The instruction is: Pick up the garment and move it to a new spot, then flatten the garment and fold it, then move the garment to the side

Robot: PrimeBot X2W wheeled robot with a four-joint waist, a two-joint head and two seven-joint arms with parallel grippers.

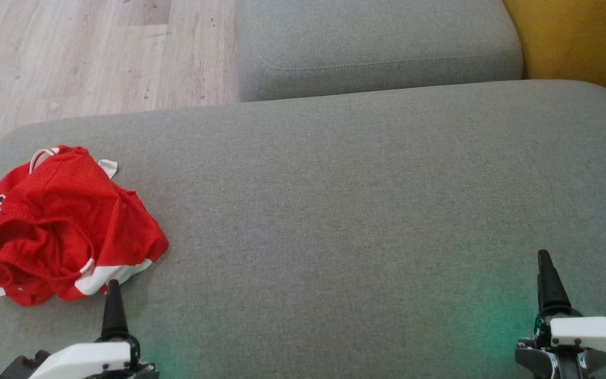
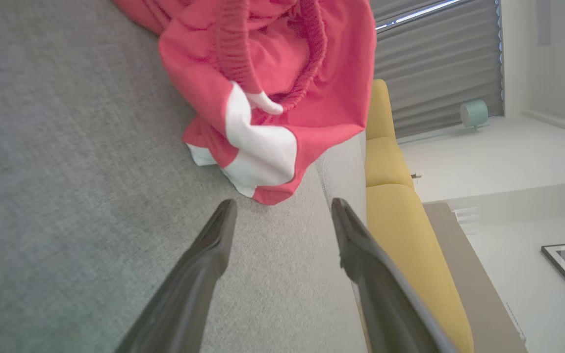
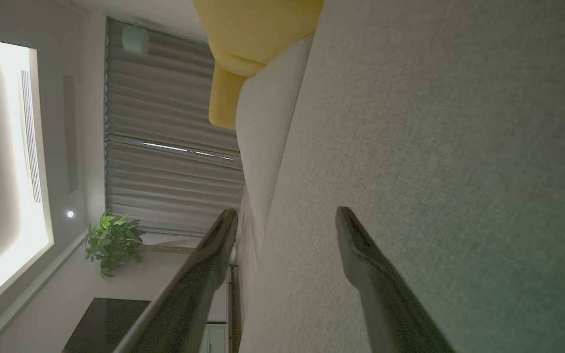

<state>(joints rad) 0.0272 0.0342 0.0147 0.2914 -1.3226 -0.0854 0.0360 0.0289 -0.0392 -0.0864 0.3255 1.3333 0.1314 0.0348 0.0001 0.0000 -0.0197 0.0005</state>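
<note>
Head view: the garment [image 1: 66, 226] lies crumpled at the left edge of the cushion [image 1: 334, 210], near its back corner. Grey fabric runs open from there to the rounded right edge. A 2nd cushion [image 1: 376, 47] sits behind, with floor [image 1: 71, 52] at the far left. The left claw [image 1: 113, 288] sits low, its tip just beside the white hem. The right claw [image 1: 544, 258] sits low, well apart.

Left wrist view: 2 fingers spread, released, pointing at the hem.

Right wrist view: fingers spread, released, over grey cushion.

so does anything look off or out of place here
Only the red garment: it lies crumpled in a heap near the left end of the grey cushion, not flat. Nothing looks spilled or damaged.
</note>
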